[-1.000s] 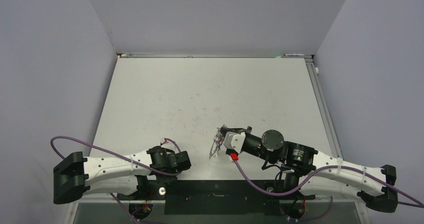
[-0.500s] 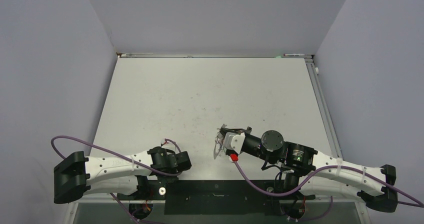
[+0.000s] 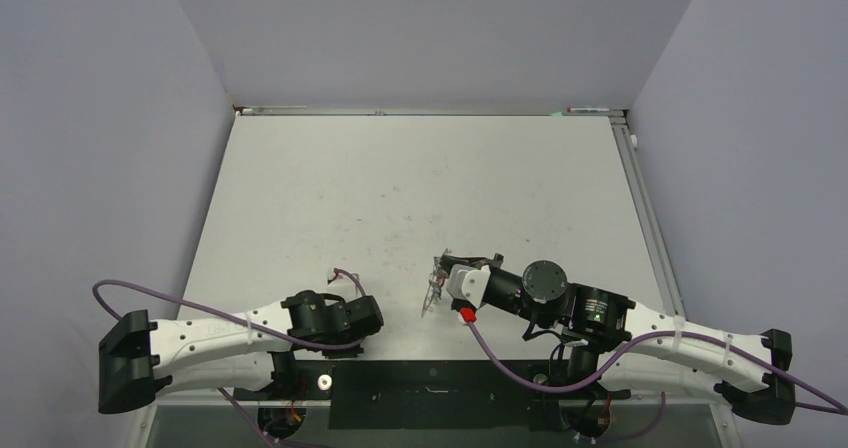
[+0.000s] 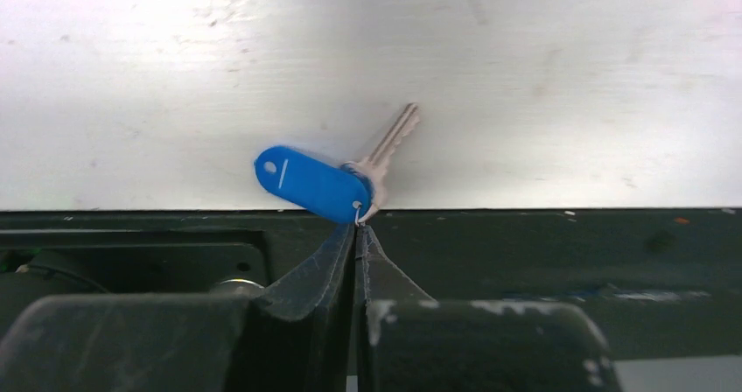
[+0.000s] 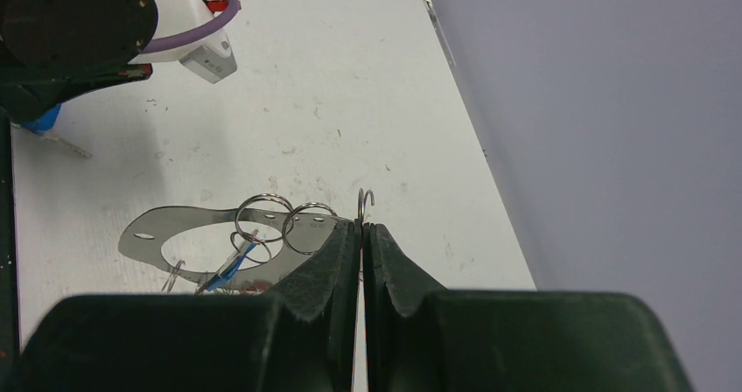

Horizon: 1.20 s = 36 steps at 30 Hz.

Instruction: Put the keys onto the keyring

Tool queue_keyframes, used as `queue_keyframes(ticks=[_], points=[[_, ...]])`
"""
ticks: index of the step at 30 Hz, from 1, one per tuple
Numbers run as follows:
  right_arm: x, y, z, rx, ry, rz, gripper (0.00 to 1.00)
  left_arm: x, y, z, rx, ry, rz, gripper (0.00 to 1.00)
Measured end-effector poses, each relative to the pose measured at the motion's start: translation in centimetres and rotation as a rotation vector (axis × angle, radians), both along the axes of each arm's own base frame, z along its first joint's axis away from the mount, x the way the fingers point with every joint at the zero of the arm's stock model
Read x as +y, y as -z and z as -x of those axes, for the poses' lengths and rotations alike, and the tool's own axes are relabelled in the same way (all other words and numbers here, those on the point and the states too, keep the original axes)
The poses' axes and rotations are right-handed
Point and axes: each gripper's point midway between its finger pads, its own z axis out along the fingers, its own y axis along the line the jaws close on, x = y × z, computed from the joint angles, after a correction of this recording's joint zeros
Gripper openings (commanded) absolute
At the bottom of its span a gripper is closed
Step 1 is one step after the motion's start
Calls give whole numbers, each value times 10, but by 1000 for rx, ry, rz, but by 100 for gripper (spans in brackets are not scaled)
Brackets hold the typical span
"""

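Note:
A silvery key [image 4: 394, 136] with a blue tag [image 4: 311, 182] lies at the table's near edge. My left gripper [image 4: 357, 227] is shut, its tips pinching the small ring that joins tag and key. The same blue tag [image 5: 42, 119] shows under the left arm in the right wrist view. My right gripper [image 5: 361, 227] is shut on the thin wire of the keyring, whose hooked end [image 5: 366, 199] sticks up above the tips. Split rings [image 5: 262, 219] and a blue-tagged key [image 5: 229, 265] hang from it. In the top view the keyring [image 3: 430, 294] dangles off the right gripper [image 3: 441, 272].
A flat silvery plate with an oval hole [image 5: 144, 232] hangs behind the split rings. A black strip [image 4: 560, 252] runs along the table's near edge, right under the left gripper. The right side wall [image 5: 612, 121] stands close to the right arm.
My left gripper has closed onto the blue-tagged key's small ring, and the left arm has shifted a little. The right arm holds still, the keyring swaying slightly.

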Motion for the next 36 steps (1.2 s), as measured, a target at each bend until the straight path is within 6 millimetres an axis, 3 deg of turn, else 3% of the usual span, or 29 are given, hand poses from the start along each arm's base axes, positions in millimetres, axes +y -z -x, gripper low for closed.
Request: queue_keyframes(ticks=[5, 16, 26, 36], points=[[0, 2, 0, 1, 0, 3, 5, -16, -17, -10, -58, 18, 98, 0], [0, 3, 1, 0, -5, 8, 5, -21, -38, -32, -124, 28, 147, 0], [11, 12, 22, 6, -132, 29, 5, -32, -85, -64, -267, 121, 215, 0], [15, 23, 38, 20, -225, 56, 5, -48, -143, -96, -456, 355, 174, 0]])
